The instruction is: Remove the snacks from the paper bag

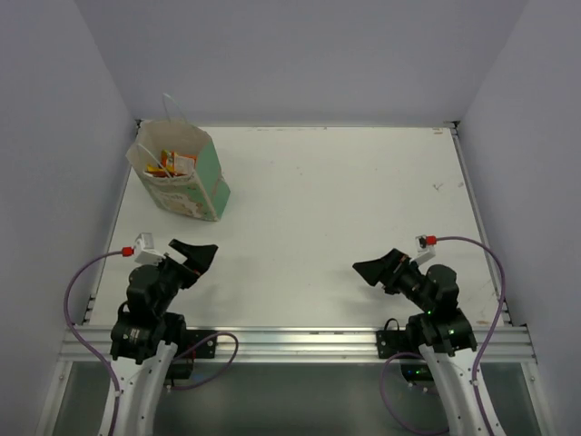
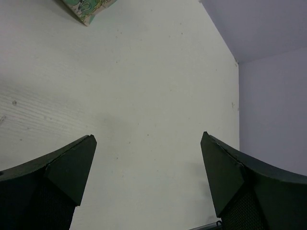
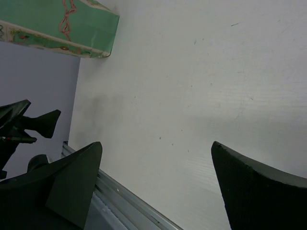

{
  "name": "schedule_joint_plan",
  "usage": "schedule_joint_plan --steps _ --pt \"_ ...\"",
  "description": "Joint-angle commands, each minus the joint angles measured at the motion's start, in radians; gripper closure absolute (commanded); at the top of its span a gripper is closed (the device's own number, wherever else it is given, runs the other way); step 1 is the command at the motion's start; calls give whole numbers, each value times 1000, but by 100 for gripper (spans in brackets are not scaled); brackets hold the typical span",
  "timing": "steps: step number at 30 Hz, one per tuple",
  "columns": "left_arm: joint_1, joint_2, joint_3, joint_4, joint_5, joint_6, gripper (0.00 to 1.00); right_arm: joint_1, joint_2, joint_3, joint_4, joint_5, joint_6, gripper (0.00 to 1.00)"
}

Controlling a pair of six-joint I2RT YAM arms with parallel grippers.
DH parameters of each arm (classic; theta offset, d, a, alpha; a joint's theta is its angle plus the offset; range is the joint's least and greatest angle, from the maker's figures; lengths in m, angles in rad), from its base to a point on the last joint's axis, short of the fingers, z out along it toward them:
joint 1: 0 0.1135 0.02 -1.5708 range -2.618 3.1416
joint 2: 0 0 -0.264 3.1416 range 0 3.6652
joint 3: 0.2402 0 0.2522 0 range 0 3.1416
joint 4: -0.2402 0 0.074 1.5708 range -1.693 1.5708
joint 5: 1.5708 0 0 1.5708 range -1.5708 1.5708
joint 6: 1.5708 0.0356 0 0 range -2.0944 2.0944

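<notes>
The paper bag (image 1: 192,179) stands upright at the table's far left, mint-green on its side, cream on its patterned face, with thin white string handles. Inside its open top lie the snacks (image 1: 171,163), small orange, yellow and red packets. Only a bottom corner of the bag (image 2: 87,8) shows in the left wrist view; its green side (image 3: 57,26) fills the top left of the right wrist view. My left gripper (image 1: 201,255) (image 2: 148,136) is open and empty near the front left. My right gripper (image 1: 370,269) (image 3: 156,143) is open and empty at the front right.
The white table (image 1: 345,209) is walled in by pale panels at the back (image 1: 300,54) and both sides. A metal rail (image 1: 300,341) runs along the near edge, where both arm bases are bolted. The left arm (image 3: 24,124) shows in the right wrist view.
</notes>
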Motion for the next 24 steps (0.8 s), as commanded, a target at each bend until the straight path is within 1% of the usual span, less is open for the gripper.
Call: schedule_joint_plan --steps 1,5,8,10,11,12,13,14,15,17,18,19,20,21,22,23,24 --pt "10 -146 68 8 21 36 0 -6 -190 53 -15 -6 -47 1" --pt "10 -141 139 11 -13 54 0 -4 -174 68 16 -23 -56 1" --pt "10 -94 228 -4 -48 103 2 -4 -141 77 53 -46 -56 1" --pt "10 -1 370 -36 -86 182 5 -4 -63 111 68 -67 -86 1" --pt "10 51 370 -48 -100 183 5 -6 -62 111 70 -69 -97 1" --pt "10 145 457 -58 -105 225 5 -4 -44 134 71 -63 -102 1" --pt "10 197 511 -91 -169 239 5 -4 -30 146 65 -52 -107 1" --pt "10 245 562 -110 -195 253 5 -4 -32 158 65 -37 -122 1" --pt "10 347 670 -133 -215 282 5 -4 -33 181 64 -31 -129 1" --pt "10 453 787 -170 -287 292 5 -4 -16 218 64 -20 -148 1" --pt "10 556 903 -186 -307 289 5 -4 -9 229 67 -20 -154 1" --pt "10 605 956 -205 -330 287 5 -4 20 240 70 -20 -156 1" --pt "10 645 997 -197 -332 287 5 -4 34 261 68 -17 -159 1" --pt "10 728 1066 -181 -325 286 5 -4 54 273 67 -17 -162 1" --pt "9 773 1106 -182 -314 281 5 -3 76 287 65 -17 -168 1" --pt "10 817 1181 -188 -308 270 5 -4 127 316 65 -18 -172 1" --pt "10 904 1214 -212 -297 266 5 -3 158 333 53 -26 -192 2"
